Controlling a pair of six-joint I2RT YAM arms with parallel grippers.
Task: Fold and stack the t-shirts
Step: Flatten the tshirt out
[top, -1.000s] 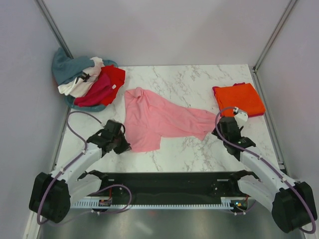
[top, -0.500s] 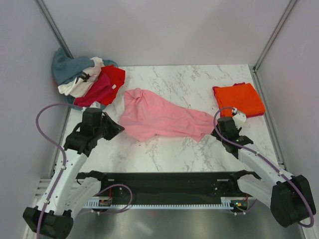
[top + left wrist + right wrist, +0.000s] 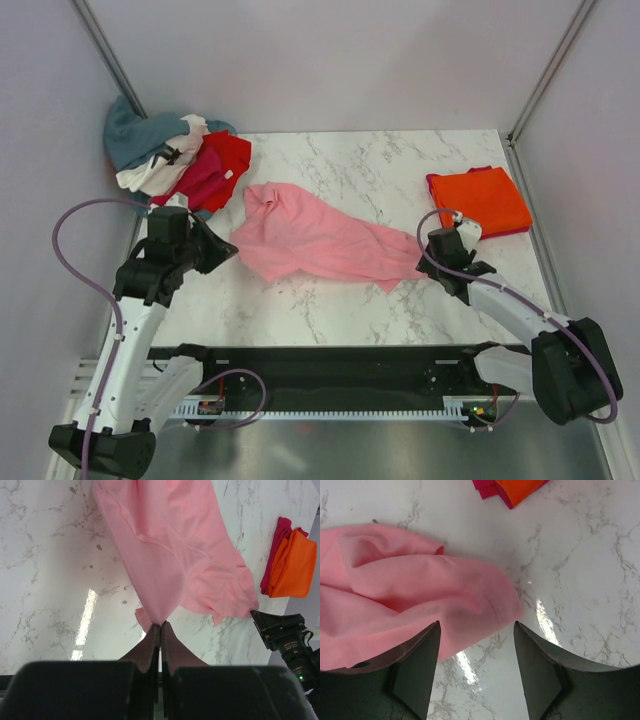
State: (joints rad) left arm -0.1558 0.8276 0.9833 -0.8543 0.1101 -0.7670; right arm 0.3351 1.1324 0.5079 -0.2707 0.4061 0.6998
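Note:
A light pink t-shirt [image 3: 310, 235] lies stretched across the middle of the marble table [image 3: 400, 160]. My left gripper [image 3: 228, 250] is shut on its left corner; in the left wrist view the fingertips [image 3: 160, 625] pinch a fold of the pink cloth [image 3: 170, 555]. My right gripper [image 3: 425, 262] is open at the shirt's right end; in the right wrist view its fingers [image 3: 476, 625] straddle the pink hem [image 3: 410, 595] without holding it. A folded orange shirt [image 3: 480, 198] lies on a magenta one at the right.
A heap of teal-grey [image 3: 135, 135], white [image 3: 150, 172], red [image 3: 228, 155] and magenta [image 3: 195, 185] shirts sits at the back left corner. Grey walls close in the table on three sides. The orange shirt [image 3: 295, 565] and the right arm [image 3: 285, 635] show in the left wrist view.
My left gripper has risen and drawn the pink shirt's near-left corner back and to the left, stretching the cloth. My right gripper has slid slightly left, following the shirt's right end.

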